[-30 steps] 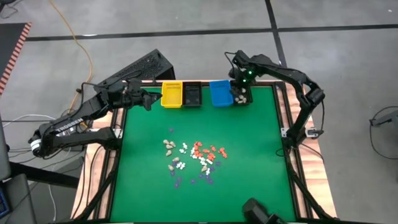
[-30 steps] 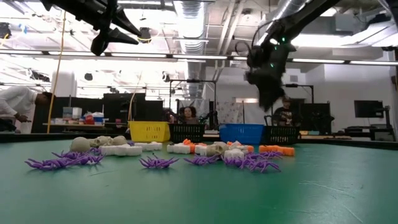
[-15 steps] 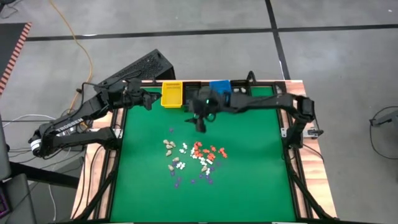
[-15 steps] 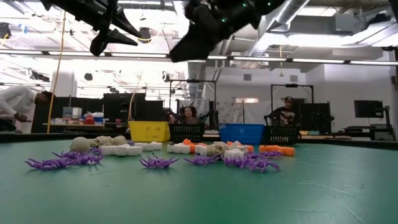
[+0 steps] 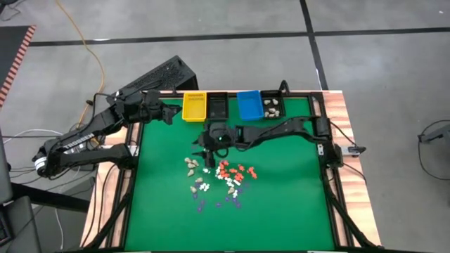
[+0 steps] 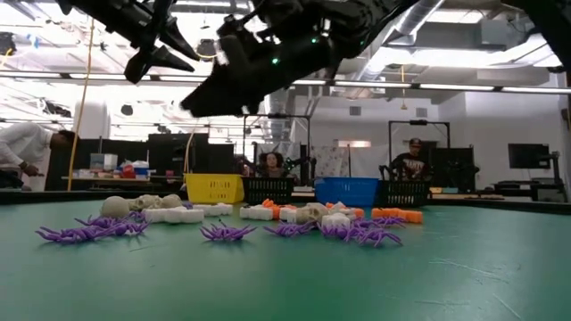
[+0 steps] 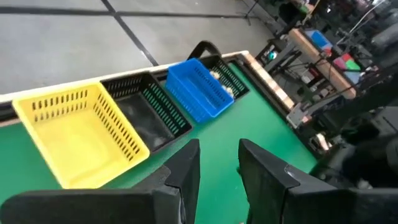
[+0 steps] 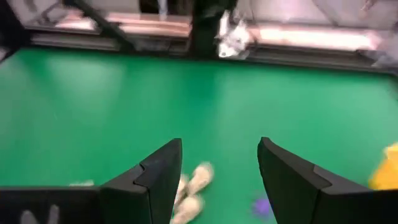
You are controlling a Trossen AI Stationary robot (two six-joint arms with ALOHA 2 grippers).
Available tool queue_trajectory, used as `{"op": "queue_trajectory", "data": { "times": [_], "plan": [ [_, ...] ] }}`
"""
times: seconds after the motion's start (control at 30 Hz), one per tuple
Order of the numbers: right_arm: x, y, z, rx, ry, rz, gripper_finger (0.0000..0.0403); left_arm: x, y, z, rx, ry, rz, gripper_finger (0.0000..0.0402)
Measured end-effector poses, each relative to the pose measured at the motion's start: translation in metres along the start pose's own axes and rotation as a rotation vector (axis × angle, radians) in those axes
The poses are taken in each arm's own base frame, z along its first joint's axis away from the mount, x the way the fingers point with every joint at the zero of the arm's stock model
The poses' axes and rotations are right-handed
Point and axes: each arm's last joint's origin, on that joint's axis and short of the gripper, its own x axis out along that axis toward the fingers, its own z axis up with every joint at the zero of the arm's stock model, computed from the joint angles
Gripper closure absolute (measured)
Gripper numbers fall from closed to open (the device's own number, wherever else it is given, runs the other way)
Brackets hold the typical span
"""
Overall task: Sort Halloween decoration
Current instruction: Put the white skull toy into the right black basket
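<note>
The Halloween decorations [image 5: 219, 176] lie scattered mid-table: cream-beige, white, orange-red and purple pieces, also in the low view [image 6: 268, 218]. My right gripper [image 5: 206, 155] hangs open and empty above the pile's far-left part; cream pieces [image 8: 193, 186] lie between its fingers in the right wrist view. My left gripper [image 5: 171, 114] is open and empty, up at the far left beside the yellow bin [image 5: 194, 106].
Along the far edge stand a yellow bin, a black bin [image 5: 218, 107], a blue bin [image 5: 247, 104] and a second black bin [image 5: 273, 105] with cream pieces in it. People show in the room behind [image 6: 268, 165]. Bare green mat [image 5: 281, 204] lies right and near.
My right gripper has swung from above the far-right black bin toward the table's left and near side, and come over the pile's far-left part. My left arm has kept still.
</note>
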Motion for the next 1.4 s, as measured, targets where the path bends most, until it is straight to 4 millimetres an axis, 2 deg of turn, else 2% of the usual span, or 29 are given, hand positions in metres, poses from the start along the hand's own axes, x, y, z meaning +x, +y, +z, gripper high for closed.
{"op": "queue_trajectory", "data": {
  "times": [0.33,0.47,0.73,0.83,1.07,1.23,1.4],
  "plan": [
    [0.048,0.022,-0.03,0.044,0.078,0.049,0.0168,0.0,0.002,-0.001,0.058,-0.011,0.053,0.03],
    [0.061,0.026,-0.044,0.082,0.155,0.032,0.0168,0.0,0.004,-0.004,0.082,0.033,0.066,0.028],
    [0.066,0.019,-0.053,0.101,0.182,0.014,0.0168,-0.001,0.009,-0.01,0.098,0.084,0.138,0.0178],
    [0.067,0.02,-0.059,0.129,0.209,0.012,0.0168,-0.002,0.012,-0.012,0.093,0.083,0.186,0.0154],
    [0.072,0.018,-0.074,0.144,0.273,-0.002,0.0168,-0.002,0.014,-0.014,0.102,0.106,0.213,0.0145],
    [0.073,0.017,-0.074,0.141,0.272,-0.006,0.0169,-0.002,0.014,-0.014,0.102,0.107,0.214,0.0145],
    [0.072,0.013,-0.075,0.148,0.278,-0.03,0.0202,-0.002,0.014,-0.014,0.102,0.107,0.214,0.0145]
  ]
}}
